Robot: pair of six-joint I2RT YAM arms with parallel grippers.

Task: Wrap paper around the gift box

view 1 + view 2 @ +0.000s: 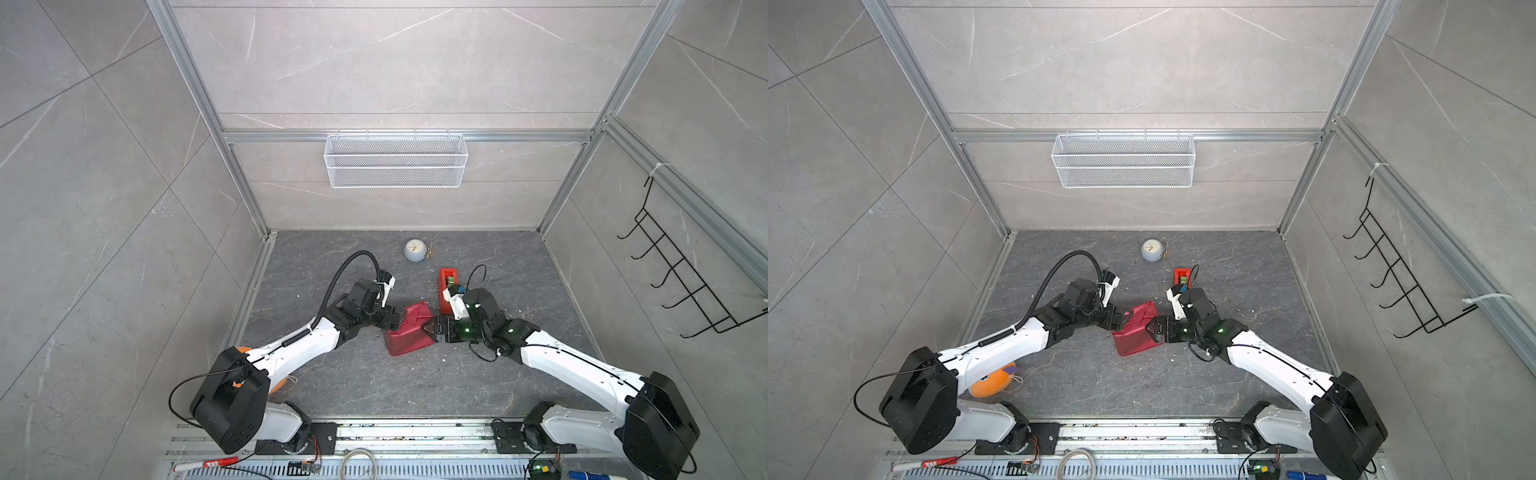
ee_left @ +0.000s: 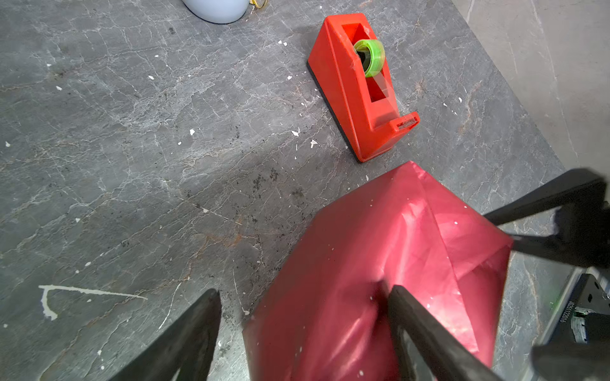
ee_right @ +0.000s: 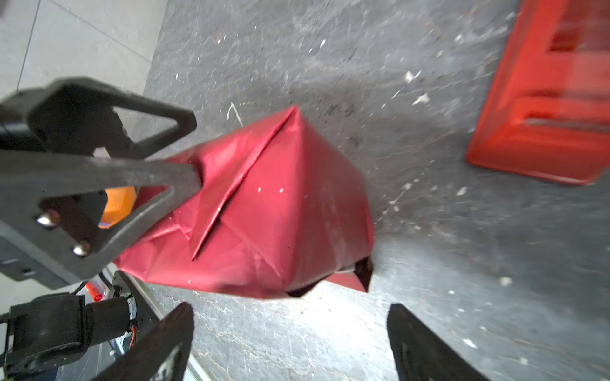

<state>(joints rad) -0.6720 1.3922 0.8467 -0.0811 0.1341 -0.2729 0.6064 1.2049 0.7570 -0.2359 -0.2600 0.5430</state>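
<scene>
The paper [image 1: 409, 332] [image 1: 1136, 336] is dark maroon and folded into a lumpy parcel at mid-table; the gift box is hidden inside it. My left gripper [image 1: 402, 316] [image 1: 1127, 319] is at the parcel's left side with its jaws open. In the left wrist view one of its fingers [image 2: 416, 316] rests on top of the paper [image 2: 379, 247] and the other hangs over bare table, so my left gripper [image 2: 303, 290] straddles the parcel's edge. My right gripper [image 1: 427, 328] [image 1: 1150, 328] [image 3: 290, 306] is open just short of the parcel's right end, with nothing between its fingers; a folded seam runs along the paper [image 3: 280, 214].
A red tape dispenser [image 1: 448, 291] [image 2: 359, 89] with a green roll stands just behind the parcel, close to my right wrist. A small pale clock [image 1: 414, 250] sits further back. An orange plush [image 1: 994, 380] lies under my left arm. A mesh basket [image 1: 395, 160] hangs on the back wall.
</scene>
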